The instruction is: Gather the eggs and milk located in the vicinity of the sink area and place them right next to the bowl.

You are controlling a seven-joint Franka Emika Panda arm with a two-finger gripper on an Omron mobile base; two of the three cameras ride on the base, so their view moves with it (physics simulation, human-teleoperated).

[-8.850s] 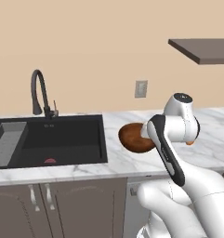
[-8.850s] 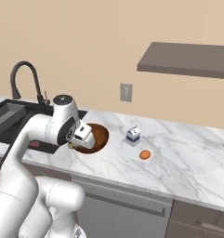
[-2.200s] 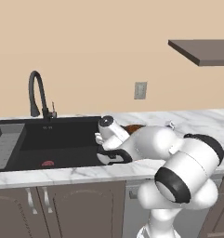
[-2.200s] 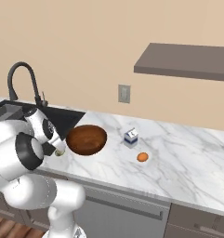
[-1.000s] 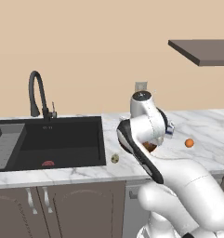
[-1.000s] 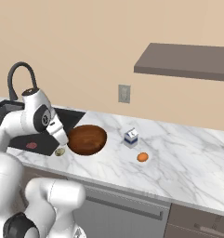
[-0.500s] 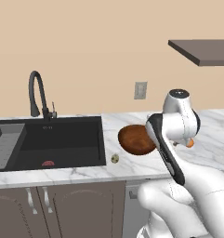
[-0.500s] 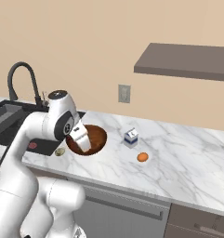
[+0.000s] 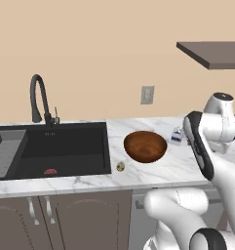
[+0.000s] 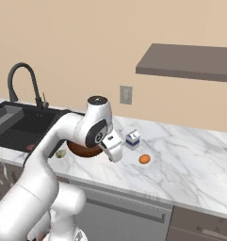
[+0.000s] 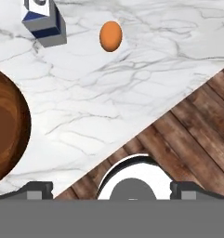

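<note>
The wooden bowl (image 9: 145,146) sits on the marble counter right of the black sink (image 9: 50,146). A speckled egg (image 9: 120,166) lies between sink and bowl near the counter's front edge. The milk (image 10: 132,138) stands right of the bowl, and the orange egg (image 10: 144,159) lies in front of it. My gripper (image 10: 113,147) hangs above the counter at the bowl's front right, left of the orange egg. In the hand view the fingertips (image 11: 36,188) stand wide apart with nothing between them, with milk (image 11: 42,21) and orange egg (image 11: 110,36) ahead and the bowl (image 11: 6,144) at the left.
A tall black faucet (image 9: 38,95) rises behind the sink, and a flat red thing (image 9: 50,172) lies in the basin. A dark shelf (image 10: 185,61) hangs over the right counter. The counter's front edge runs below the hand, with wood floor (image 11: 197,121) beyond.
My arm has swung right from the sink's edge, across the bowl, to the bowl's front right. The speckled egg has been set down on the counter between sink and bowl.
</note>
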